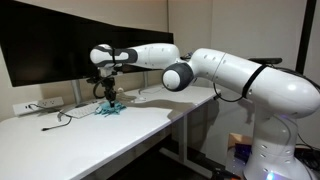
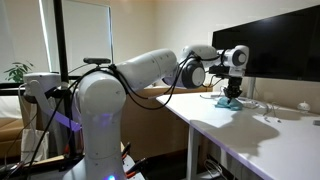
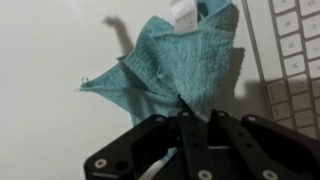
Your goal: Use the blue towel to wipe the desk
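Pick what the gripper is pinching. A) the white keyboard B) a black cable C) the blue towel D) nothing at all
C: in the wrist view the gripper is shut on a fold of the blue towel, which lies on the desk beside the keyboard.

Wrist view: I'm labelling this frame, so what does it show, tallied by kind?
towel: 1
keyboard: 1
gripper: 1, shut on the towel
desk: 1
Total: 4
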